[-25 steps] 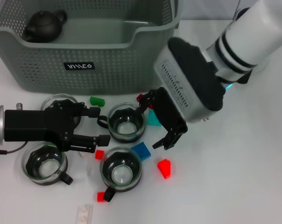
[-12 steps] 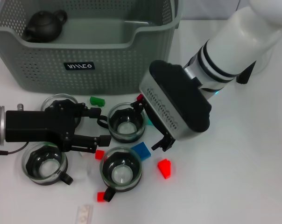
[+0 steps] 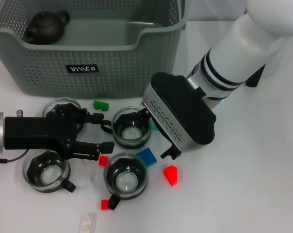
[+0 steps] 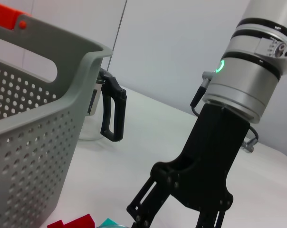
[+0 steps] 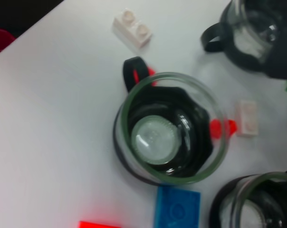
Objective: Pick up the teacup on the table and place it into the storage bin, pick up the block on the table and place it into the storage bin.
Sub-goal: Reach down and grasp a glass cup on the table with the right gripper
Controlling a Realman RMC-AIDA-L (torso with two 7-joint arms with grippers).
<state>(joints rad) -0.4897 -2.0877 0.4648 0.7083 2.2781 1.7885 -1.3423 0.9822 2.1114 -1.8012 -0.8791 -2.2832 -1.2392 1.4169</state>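
White table: right gripper hovering over blue block, opening hidden overhead, wrist showing teacup; left gripper sitting open, empty.

teacups and blocks crowded between both grippers; open table to the right

The right end effector fingertips are mostly hidden beneath its own wrist housing.
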